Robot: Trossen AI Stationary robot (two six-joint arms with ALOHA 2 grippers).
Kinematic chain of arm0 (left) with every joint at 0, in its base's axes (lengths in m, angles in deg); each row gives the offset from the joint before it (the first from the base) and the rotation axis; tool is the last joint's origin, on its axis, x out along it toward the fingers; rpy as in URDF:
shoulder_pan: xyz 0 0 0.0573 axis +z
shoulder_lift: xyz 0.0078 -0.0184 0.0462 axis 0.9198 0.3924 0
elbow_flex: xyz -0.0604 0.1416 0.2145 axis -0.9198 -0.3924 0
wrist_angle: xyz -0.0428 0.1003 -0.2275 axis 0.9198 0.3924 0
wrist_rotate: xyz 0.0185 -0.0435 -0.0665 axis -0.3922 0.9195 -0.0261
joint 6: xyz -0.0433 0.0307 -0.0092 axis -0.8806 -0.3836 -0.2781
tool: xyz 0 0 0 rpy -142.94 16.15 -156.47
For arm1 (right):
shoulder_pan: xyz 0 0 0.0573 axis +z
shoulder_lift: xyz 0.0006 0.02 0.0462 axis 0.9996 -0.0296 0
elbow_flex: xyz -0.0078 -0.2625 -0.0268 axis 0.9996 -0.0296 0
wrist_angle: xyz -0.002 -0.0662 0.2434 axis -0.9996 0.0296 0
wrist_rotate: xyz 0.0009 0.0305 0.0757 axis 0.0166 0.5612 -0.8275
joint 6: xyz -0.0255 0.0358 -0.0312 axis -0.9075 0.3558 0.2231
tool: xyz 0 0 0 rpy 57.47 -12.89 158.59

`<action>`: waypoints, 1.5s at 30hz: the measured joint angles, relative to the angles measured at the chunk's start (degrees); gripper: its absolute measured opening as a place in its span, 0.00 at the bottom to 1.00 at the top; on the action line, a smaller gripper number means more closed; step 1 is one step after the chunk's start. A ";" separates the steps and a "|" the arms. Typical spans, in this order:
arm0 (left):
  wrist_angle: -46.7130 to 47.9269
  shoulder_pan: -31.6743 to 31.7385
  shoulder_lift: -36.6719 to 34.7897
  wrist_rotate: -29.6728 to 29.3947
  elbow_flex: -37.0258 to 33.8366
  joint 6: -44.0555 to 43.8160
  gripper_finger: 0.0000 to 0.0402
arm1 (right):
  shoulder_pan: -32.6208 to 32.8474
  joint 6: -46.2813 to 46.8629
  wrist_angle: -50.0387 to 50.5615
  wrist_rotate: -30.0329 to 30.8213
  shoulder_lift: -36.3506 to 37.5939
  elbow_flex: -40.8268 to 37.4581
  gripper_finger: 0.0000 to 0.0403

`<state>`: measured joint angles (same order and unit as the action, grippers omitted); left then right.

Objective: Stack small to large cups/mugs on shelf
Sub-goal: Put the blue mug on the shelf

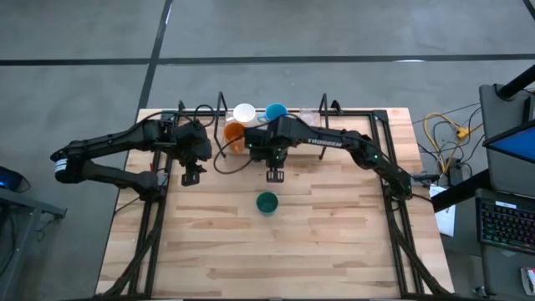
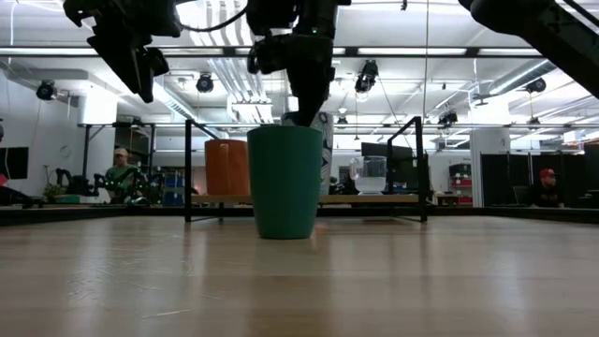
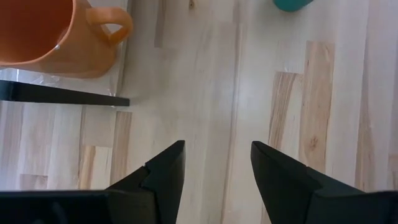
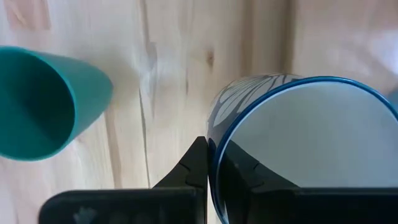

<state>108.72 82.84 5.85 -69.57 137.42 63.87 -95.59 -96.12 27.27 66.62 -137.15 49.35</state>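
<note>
Above the table (image 1: pixel 334 242) my right end effector (image 4: pixel 208 163) pinches a blue-rimmed mug's (image 4: pixel 298 149) rim, left end effector (image 3: pixel 214 171) spread empty; teal cup (image 1: pixel 266 202) remains off the shelf (image 2: pixel 374 198).

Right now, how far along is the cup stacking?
Done: orange handled mug, white cup and light blue cup stand on the wood-plank wire shelf. In hand: right hand shut on a blue-rimmed patterned mug; left hand open, empty. Left: dark teal-green cup alone on the tabletop; none looks nested.

Two black jointed arms (image 1: pixel 125 150), white lettering on the right one.
</note>
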 joint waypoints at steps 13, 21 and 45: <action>-0.28 0.01 1.08 0.00 -0.02 -0.01 0.42 | -3.65 0.72 -5.04 -3.45 1.37 0.00 0.03; -1.10 0.02 1.12 0.00 -0.02 -0.01 0.42 | -6.55 -0.97 -5.95 -3.45 0.97 0.00 0.03; -1.68 0.06 0.90 0.00 0.07 -0.06 0.42 | -9.11 -3.71 -7.34 -2.99 0.89 0.00 0.03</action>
<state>107.03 82.90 6.74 -69.57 137.49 63.80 -104.70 -99.83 19.93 63.63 -136.26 49.35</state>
